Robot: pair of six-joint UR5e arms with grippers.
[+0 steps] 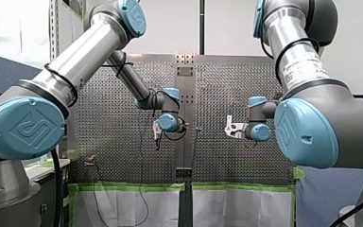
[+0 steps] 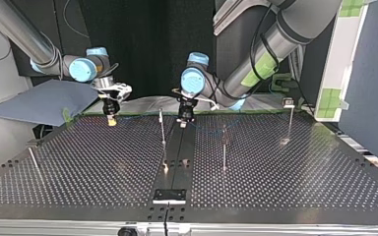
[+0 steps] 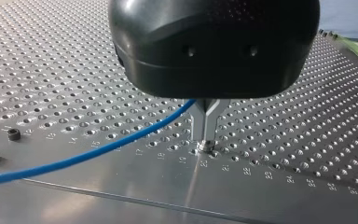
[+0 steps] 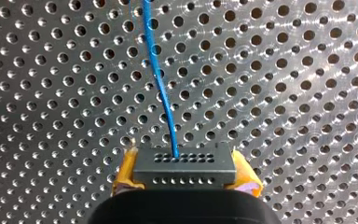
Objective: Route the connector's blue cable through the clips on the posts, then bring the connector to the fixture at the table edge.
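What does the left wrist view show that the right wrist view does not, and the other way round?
Only the left wrist view: my left tool, its metal fingers down at the table, and two black screws. Only the right wrist view: the black connector between the yellow pads of my right tool. Both: the blue cable and the perforated table.

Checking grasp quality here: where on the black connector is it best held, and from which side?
By its two short ends, coming from the back, opposite the face where the cable leaves. The connector is a flat block, so its ends give parallel faces, and the holed face stays clear. The right claw holds it that way now, yellow pads on either end.
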